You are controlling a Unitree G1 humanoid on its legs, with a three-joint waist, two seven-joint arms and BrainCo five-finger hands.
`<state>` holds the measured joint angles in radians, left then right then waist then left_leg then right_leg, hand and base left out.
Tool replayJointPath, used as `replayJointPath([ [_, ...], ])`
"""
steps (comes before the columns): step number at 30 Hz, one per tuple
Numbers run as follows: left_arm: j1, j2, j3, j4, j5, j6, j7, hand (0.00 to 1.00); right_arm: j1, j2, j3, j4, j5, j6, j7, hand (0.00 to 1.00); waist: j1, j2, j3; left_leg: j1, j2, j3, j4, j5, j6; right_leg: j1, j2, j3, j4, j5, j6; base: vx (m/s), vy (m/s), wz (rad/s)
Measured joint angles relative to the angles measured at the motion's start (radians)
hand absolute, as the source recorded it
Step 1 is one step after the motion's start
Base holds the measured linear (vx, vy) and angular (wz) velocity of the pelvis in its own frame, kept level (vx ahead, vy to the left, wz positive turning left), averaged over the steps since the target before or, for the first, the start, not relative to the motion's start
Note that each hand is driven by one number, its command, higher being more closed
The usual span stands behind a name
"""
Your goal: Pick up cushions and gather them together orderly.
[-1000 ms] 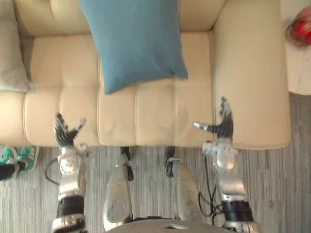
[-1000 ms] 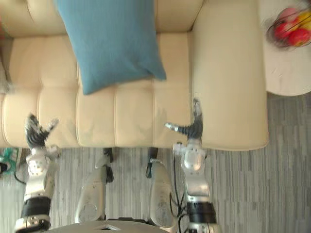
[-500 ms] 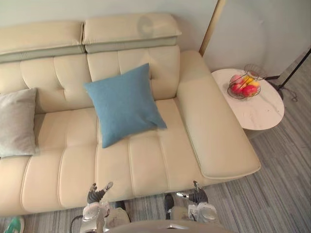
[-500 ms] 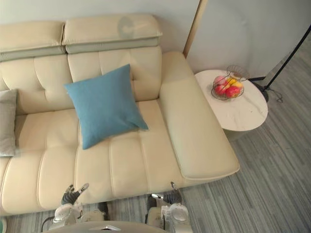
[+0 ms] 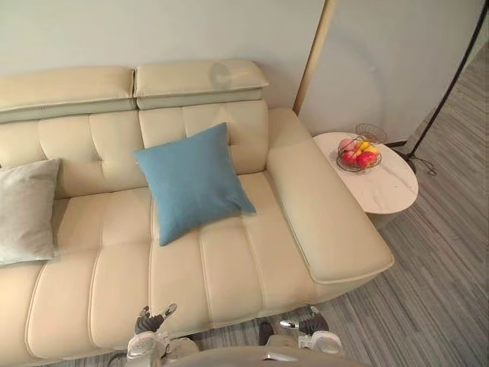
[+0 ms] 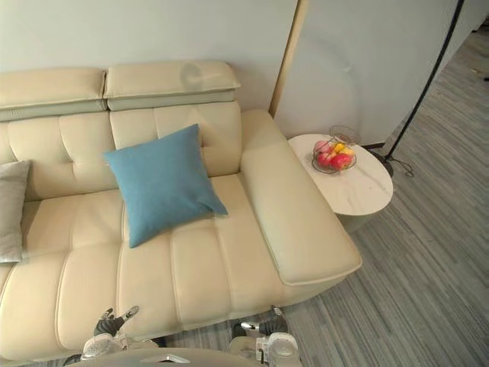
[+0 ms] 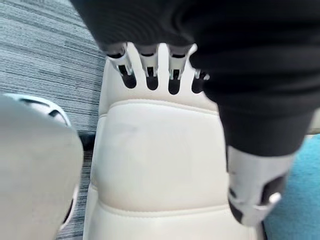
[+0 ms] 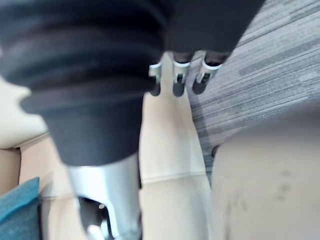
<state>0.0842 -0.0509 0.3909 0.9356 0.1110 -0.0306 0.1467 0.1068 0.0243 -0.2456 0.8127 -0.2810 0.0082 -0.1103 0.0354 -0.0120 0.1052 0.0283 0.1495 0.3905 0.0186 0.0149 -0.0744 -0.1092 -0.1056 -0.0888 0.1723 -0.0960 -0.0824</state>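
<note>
Blue cushion [image 5: 195, 182] stood tilted on the sofa [image 5: 237, 264]. Its upper corner leaned on the backrest and its lower edge sat on the seat, in the right half of the sofa. Grey cushion [image 5: 27, 210] leaned at the sofa's far left end, well apart from the blue one, with bare cream seat between them. Neither cushion was touched by a hand.

Left hand [image 5: 147, 325] was low, just off the front edge of the seat. Its fingers [image 7: 150, 75] were straight and spread, with the thumb out to the side: released, holding nothing. Its wrist view looked along the fingers over a cream seat panel, with a strip of the blue cushion at one corner.

Right hand [image 5: 308, 326] was likewise low, by the sofa front near the foot of the right armrest. Its fingers [image 8: 176, 80] were straight and the thumb apart: released, empty. Both hands were well apart from the cushions.

A round white surface [image 5: 390, 191] stood just beside the right armrest. It carried a wire bowl [image 5: 357, 153] of red and yellow fruit near its back edge. A black lamp pole [image 5: 451, 80] slanted up behind the surface. A wooden strip [image 5: 313, 53] ran up the wall behind the armrest. The floor [image 5: 443, 298] was grey and striped.
</note>
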Motion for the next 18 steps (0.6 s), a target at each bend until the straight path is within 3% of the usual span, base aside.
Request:
replayJointPath([
  [1, 0.007, 0.000, 0.000, -0.001, -0.001, 0.002, 0.001, 0.00, -0.012, -0.003, 0.003, -0.001, -0.003, 0.000, 0.000, 0.00, 0.001, 0.004, 0.004, -0.010, 0.012, 0.022, 0.012, 0.014, 0.019, -0.042, -0.018, -0.035, 0.112, -0.018, 0.034, -0.15, -0.086, -0.40],
  [2, 0.005, 0.015, -0.001, -0.001, -0.002, 0.008, 0.001, 0.00, -0.019, 0.007, 0.005, 0.003, -0.001, -0.002, -0.001, 0.00, -0.013, -0.020, 0.002, -0.028, 0.017, 0.021, 0.053, 0.012, 0.030, -0.094, -0.060, -0.048, 0.351, -0.060, 0.078, -0.11, -0.128, -0.02],
  [3, 0.006, 0.034, -0.011, -0.002, -0.012, 0.010, 0.001, 0.00, -0.026, 0.009, 0.010, 0.034, -0.003, -0.005, -0.001, 0.00, -0.013, -0.045, -0.008, -0.045, 0.016, 0.015, 0.090, 0.009, 0.027, -0.101, -0.091, -0.061, 0.504, -0.081, 0.097, -0.04, -0.170, 0.20],
  [4, 0.009, 0.054, -0.019, -0.008, -0.022, 0.011, 0.001, 0.00, -0.031, 0.008, 0.009, 0.088, -0.008, -0.001, -0.002, 0.00, -0.004, -0.082, -0.029, -0.072, 0.002, 0.002, 0.157, -0.009, 0.022, -0.095, -0.137, -0.058, 0.574, -0.050, 0.139, 0.00, -0.150, 0.13],
  [5, -0.001, 0.056, -0.014, -0.014, -0.032, 0.011, 0.002, 0.00, -0.049, 0.009, 0.010, 0.111, -0.020, 0.002, -0.001, 0.00, 0.005, -0.105, -0.036, -0.096, -0.004, -0.009, 0.188, -0.025, 0.018, -0.105, -0.112, -0.066, 0.558, -0.052, 0.152, -0.06, -0.084, -0.22],
  [6, 0.007, 0.035, -0.016, -0.002, -0.044, 0.012, 0.002, 0.00, -0.075, -0.014, 0.011, 0.113, -0.039, 0.008, -0.004, 0.00, 0.024, -0.050, -0.053, -0.140, -0.006, -0.098, 0.165, -0.045, 0.022, -0.064, -0.062, -0.029, 0.417, -0.057, 0.164, -0.17, -0.013, -0.74],
  [7, 0.008, 0.021, -0.012, -0.007, -0.063, 0.008, 0.007, 0.00, -0.111, -0.027, 0.022, 0.110, -0.042, 0.011, -0.005, 0.00, 0.039, -0.037, -0.040, -0.139, -0.014, -0.088, 0.138, 0.027, 0.028, -0.051, -0.078, -0.005, 0.480, -0.127, 0.154, -0.19, -0.020, -0.58],
  [9, -0.009, 0.041, -0.032, 0.000, -0.072, 0.011, 0.021, 0.00, -0.143, -0.029, 0.063, 0.118, -0.041, 0.016, -0.005, 0.00, 0.025, -0.054, -0.030, -0.183, -0.032, -0.086, 0.158, 0.039, 0.033, 0.028, -0.079, 0.001, 0.320, -0.195, 0.193, -0.15, -0.092, -0.28],
  [11, -0.022, 0.029, -0.063, 0.018, -0.092, 0.009, 0.025, 0.00, -0.181, -0.042, 0.088, 0.107, -0.040, 0.015, -0.009, 0.00, 0.024, 0.026, 0.011, -0.218, 0.034, -0.101, 0.147, 0.075, 0.008, 0.063, -0.003, -0.014, 0.161, -0.145, 0.175, -0.28, -0.099, -0.24],
  [13, -0.015, 0.029, -0.080, 0.017, -0.110, 0.008, 0.030, 0.00, -0.151, -0.042, 0.088, 0.110, -0.040, 0.017, -0.011, 0.00, 0.022, 0.047, 0.015, -0.213, 0.054, -0.108, 0.092, 0.098, -0.013, 0.052, 0.027, -0.034, 0.160, -0.126, 0.159, -0.33, -0.083, 0.13],
  [14, -0.014, 0.028, -0.082, 0.017, -0.110, 0.008, 0.030, 0.00, -0.146, -0.045, 0.087, 0.111, -0.040, 0.018, -0.011, 0.00, 0.021, 0.047, 0.016, -0.206, 0.054, -0.107, 0.072, 0.092, -0.021, 0.048, 0.029, -0.036, 0.160, -0.122, 0.153, -0.26, -0.068, 0.11],
  [15, -0.014, 0.029, -0.083, 0.017, -0.110, 0.007, 0.035, 0.00, -0.140, -0.048, 0.084, 0.110, -0.039, 0.020, -0.014, 0.00, 0.021, 0.040, 0.013, -0.199, 0.046, -0.105, 0.039, 0.056, -0.071, 0.038, 0.024, -0.035, 0.147, -0.110, 0.136, -0.13, -0.014, -0.02],
  [16, -0.013, 0.031, -0.083, 0.019, -0.109, 0.008, 0.037, 0.00, -0.137, -0.049, 0.083, 0.110, -0.039, 0.020, -0.018, 0.00, 0.020, 0.022, 0.014, -0.198, 0.038, -0.106, 0.033, 0.050, -0.079, 0.033, 0.012, -0.032, 0.134, -0.098, 0.126, -0.20, 0.016, -0.19],
  [18, -0.018, 0.031, -0.079, 0.019, -0.109, 0.006, 0.038, 0.00, -0.127, -0.064, 0.062, 0.111, -0.036, 0.019, -0.039, 0.00, 0.020, 0.012, 0.019, -0.203, 0.001, -0.139, 0.166, 0.038, -0.025, 0.005, -0.025, -0.026, 0.128, -0.068, 0.127, -0.14, 0.075, -0.26],
])
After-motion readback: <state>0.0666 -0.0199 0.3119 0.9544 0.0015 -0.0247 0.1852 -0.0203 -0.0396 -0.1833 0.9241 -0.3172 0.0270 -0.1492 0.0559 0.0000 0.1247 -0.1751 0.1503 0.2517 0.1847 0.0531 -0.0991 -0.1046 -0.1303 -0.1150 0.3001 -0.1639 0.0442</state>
